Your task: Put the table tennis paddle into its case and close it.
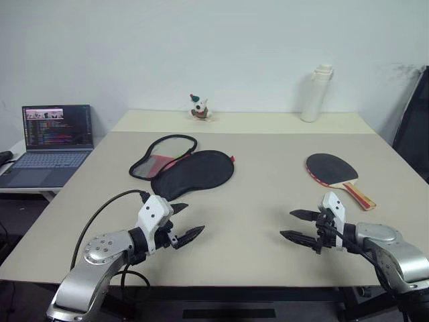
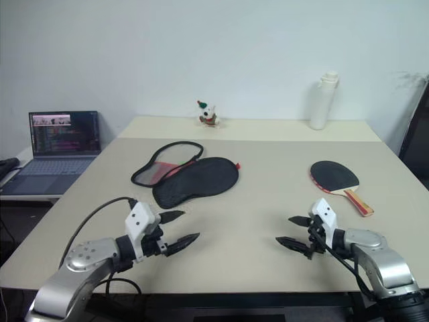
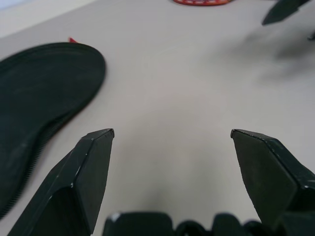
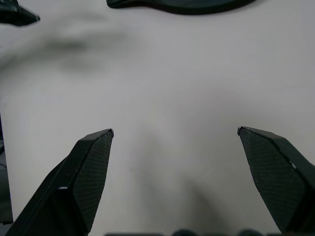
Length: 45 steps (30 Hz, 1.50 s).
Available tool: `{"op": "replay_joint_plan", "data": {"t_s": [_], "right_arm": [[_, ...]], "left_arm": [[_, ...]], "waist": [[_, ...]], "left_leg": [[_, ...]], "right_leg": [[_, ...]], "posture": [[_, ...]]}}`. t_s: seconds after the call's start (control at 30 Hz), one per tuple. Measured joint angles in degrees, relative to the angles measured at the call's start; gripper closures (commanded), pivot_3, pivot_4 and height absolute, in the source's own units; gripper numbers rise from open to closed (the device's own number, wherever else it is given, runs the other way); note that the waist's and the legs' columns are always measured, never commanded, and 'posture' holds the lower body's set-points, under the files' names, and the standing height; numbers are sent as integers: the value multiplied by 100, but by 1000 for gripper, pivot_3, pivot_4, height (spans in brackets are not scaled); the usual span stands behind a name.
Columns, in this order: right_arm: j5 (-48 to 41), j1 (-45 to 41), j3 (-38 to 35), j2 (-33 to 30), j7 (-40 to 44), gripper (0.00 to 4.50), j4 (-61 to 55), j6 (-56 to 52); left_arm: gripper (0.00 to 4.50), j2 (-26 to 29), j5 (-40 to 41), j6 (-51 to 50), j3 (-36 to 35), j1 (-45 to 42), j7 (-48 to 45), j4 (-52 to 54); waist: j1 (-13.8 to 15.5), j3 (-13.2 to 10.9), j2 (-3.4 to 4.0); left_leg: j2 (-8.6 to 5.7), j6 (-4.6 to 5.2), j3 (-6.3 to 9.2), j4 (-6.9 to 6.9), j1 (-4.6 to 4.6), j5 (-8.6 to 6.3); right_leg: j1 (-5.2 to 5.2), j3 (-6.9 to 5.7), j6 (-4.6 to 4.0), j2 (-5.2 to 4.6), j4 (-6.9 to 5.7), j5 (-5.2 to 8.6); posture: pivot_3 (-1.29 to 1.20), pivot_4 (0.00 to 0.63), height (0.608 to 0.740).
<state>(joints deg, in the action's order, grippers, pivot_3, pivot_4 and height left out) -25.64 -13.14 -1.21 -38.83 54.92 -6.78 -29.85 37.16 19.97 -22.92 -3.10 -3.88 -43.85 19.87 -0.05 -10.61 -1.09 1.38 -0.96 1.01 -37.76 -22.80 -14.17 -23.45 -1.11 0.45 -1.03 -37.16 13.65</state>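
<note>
**Grippers wide and empty; paddle and case both untouched on the table**

Left gripper (image 1: 179, 220): fingers spread wide, nothing between them, hovering over the near edge of the table (image 1: 261, 194), just short of the case. Its wrist view shows bare tabletop between the two fingers (image 3: 91, 172), with the black body of the case off to one side.

Right gripper (image 1: 299, 225): likewise spread wide and empty, hovering over the near right part of the table, with the paddle beyond it.

Table tennis paddle (image 1: 332, 169): lying flat on the right half of the table, black face up, red edge visible, striped handle pointing toward the near right corner. Near the right gripper but not touching it.

Case (image 1: 193, 173): lying left of centre, well apart from the paddle. Appears unzipped and opened out: the black round part lies flat, and a zipper-rimmed flap with red lining is folded away toward the laptop (image 1: 53, 142).

Other items: a white bottle (image 1: 316, 92) and a small figurine (image 1: 199, 107) at the far edge.

Step in hand: the opening approach, as judged; nothing is grasped yet. The next move likely calls for the right gripper to advance to the paddle handle and close on it, the handle being the narrow part that sits clear of the table's edge.
</note>
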Motion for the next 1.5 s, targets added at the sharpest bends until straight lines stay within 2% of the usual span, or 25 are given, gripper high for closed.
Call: {"op": "replay_joint_plan", "data": {"t_s": [0.2,0.33,0.4,0.57,0.7,0.93,1.13,1.3,1.4,1.5], "right_arm": [[-28,205,-194,-161,-157,55,-248,-150],[-192,424,-343,-168,-354,55,-763,-468],[-282,488,-501,-168,-467,11,-1012,-612],[-352,503,-545,-71,-721,11,-1238,-821],[-395,291,-417,307,-952,11,-1315,-824],[-488,383,-188,568,-1271,11,-1777,-963],[-487,332,-67,660,-1394,11,-1791,-991],[-489,314,-67,664,-1443,11,-1790,-991],[-502,278,-69,680,-1479,0,-1789,-991],[-528,137,-73,720,-1502,0,-1779,-991]], "left_arm": [[333,-55,-163,346,25,-44,-64,-580],[333,-205,-162,488,15,-567,-94,-981],[166,-162,-77,580,-36,-825,-299,-1242],[166,27,-163,842,-71,-1315,-619,-2267],[166,50,-605,1313,63,-2083,-673,-3442],[166,-40,-1353,2224,444,-3040,-802,-5538],[166,-294,-1726,2828,657,-3733,-822,-6753],[166,-320,-1862,3156,684,-3929,-836,-7196],[805,-308,-1879,3309,682,-3934,-859,-7326],[1832,-300,-1902,3379,683,-3935,-904,-7422]], "waist": [[3,0,0],[26,-1,-2],[24,-1,-2],[-8,-1,-2],[-1,-1,-3],[3,-2,-5],[6,-2,-6],[0,-2,-6],[-5,-1,-7],[-19,0,-7]], "left_leg": [[1,0,-10,0,2,0],[-1,0,-15,-2,-4,0],[-2,0,-19,-1,-2,0],[2,0,-26,-1,0,0],[2,0,-28,-4,-2,0],[1,1,-39,-5,-11,-1],[0,1,-44,-10,-9,-1],[2,1,-47,-8,-6,-1],[3,1,-54,-9,1,-1],[9,1,-70,-9,15,-1]], "right_leg": [[-1,2,1,-1,-1,-1],[-2,0,7,3,1,-4],[-2,6,8,3,1,-4],[-5,12,10,10,0,-6],[-6,9,13,16,-2,-8],[-12,16,18,14,4,-11],[-12,18,22,14,1,-14],[-12,21,22,14,-1,-14],[-11,26,22,15,-9,-14],[-11,29,22,21,-22,-14]], "posture": [[0,150,740],[0,150,740],[0,150,740],[0,150,740],[0,150,740],[0,150,740],[0,150,740],[0,150,740],[0,150,740],[0,150,740]]}}
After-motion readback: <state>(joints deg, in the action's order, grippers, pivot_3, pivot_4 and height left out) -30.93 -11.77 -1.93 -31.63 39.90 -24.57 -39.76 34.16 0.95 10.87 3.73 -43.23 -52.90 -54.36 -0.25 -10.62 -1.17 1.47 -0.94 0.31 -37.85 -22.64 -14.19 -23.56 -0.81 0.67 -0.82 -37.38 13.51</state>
